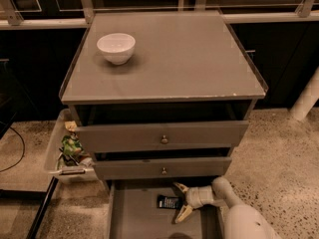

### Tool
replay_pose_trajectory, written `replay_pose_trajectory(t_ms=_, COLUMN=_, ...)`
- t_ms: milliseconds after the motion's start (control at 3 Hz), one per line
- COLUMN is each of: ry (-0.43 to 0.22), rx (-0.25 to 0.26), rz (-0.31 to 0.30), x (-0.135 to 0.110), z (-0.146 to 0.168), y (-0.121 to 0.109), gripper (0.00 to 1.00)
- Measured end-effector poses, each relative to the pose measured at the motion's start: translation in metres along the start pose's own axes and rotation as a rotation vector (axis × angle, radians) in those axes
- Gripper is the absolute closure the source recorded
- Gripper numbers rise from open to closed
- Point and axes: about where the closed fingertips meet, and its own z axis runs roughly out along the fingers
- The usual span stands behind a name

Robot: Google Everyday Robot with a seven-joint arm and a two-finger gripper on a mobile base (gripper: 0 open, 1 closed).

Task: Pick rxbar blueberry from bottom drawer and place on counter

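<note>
At far left a pale bin (54, 156) stands on the speckled floor against the cabinet, with green and mixed packets in it. A white bowl (116, 47) sits upright on the counter (189, 59), near its back left corner; the counter's pale front edge is chipped. Below the counter are two grey drawers, each slightly open, the upper with a round knob (164, 139) and the lower with another (163, 171).

The bottom drawer (134, 218) is pulled out, its flat grey floor in view. The rxbar (167, 202) lies flat on that floor, near the back and a little right of the middle, with its white print facing up. The gripper (177, 202) is down inside the drawer at the bar's right end, its two fingers spread wide, one behind the bar and one in front. Whether they touch the wrapper cannot be told. The white arm (239, 218) reaches in from the lower right. A white post (306, 98) stands at far right.
</note>
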Motion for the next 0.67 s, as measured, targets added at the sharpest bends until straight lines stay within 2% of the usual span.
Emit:
replay_pose_trajectory(t_ms=333, ry=0.000, rx=0.000, rz=0.000, x=0.0001, z=0.0004, y=0.0002, gripper=0.18)
replay_pose_trajectory(t_ms=667, ry=0.000, rx=0.000, rz=0.000, x=0.0001, z=0.0005, y=0.0003, gripper=0.42)
